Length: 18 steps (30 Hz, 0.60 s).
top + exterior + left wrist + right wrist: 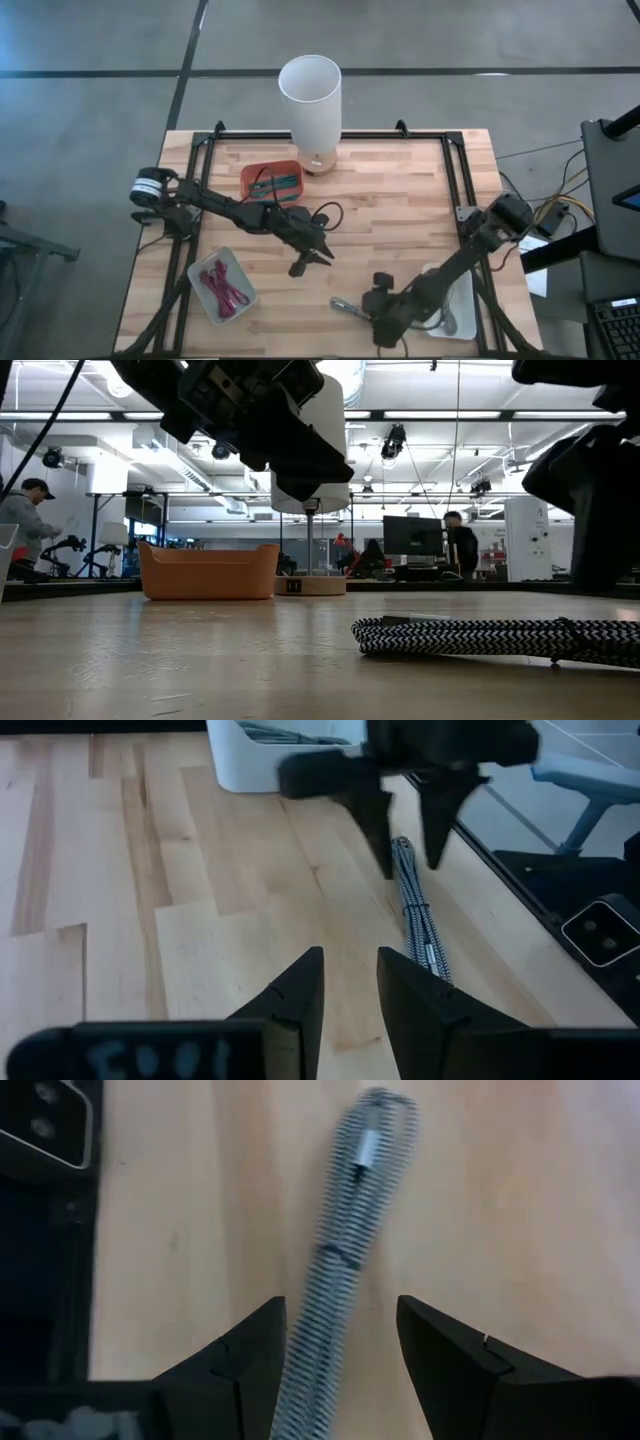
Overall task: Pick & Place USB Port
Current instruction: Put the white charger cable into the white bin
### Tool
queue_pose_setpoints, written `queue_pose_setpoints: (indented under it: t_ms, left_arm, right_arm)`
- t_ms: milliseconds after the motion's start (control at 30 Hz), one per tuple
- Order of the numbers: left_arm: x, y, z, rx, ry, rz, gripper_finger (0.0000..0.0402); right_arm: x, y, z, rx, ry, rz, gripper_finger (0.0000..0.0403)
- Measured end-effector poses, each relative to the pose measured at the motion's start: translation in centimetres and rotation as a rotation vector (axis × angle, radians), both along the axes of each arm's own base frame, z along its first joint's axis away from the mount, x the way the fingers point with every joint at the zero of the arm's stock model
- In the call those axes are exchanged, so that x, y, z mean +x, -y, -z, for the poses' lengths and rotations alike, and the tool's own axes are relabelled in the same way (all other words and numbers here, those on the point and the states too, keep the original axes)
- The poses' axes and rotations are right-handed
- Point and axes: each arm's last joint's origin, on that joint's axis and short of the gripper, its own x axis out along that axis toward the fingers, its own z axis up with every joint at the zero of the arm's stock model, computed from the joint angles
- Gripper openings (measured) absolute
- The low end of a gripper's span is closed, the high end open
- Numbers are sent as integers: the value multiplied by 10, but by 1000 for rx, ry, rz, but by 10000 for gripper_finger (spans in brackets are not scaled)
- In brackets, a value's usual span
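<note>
the black-and-white braided usb cable bundle (pixel 340 1250) lies flat on the wooden bench (pixel 400 200), near its front edge. right pincer (pixel 340 1345) hangs spread astride it, placed to close on it. left pincer (pixel 318 256) waits mid-bench, part-open, holding nothing.

Two dark arms were counted, each fitted with one two-finger gripper: the left gripper (pixel 318 256) and the right gripper (pixel 378 300). One braided cable (pixel 345 306) was recorded on the table (pixel 400 190). Three trays were noted: one orange tray (pixel 272 180), one grey tray (pixel 222 285) and one white tray (pixel 455 310). One white cylinder (pixel 311 98) was observed.
</note>
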Motion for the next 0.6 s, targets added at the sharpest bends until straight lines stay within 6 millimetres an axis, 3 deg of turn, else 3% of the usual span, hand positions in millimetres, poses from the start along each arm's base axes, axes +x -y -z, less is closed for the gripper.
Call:
queue_pose_setpoints:
  t_ms: [267, 600]
  left_arm:
    - [-2, 0, 3, 4, -33, 2, 97]
    - [-3, 0, 5, 13, -47, 6, 97]
  right_arm:
    - [28, -27, 13, -4, -96, -34, 189]
    - [43, -39, 13, -218, -234, -15, 189]
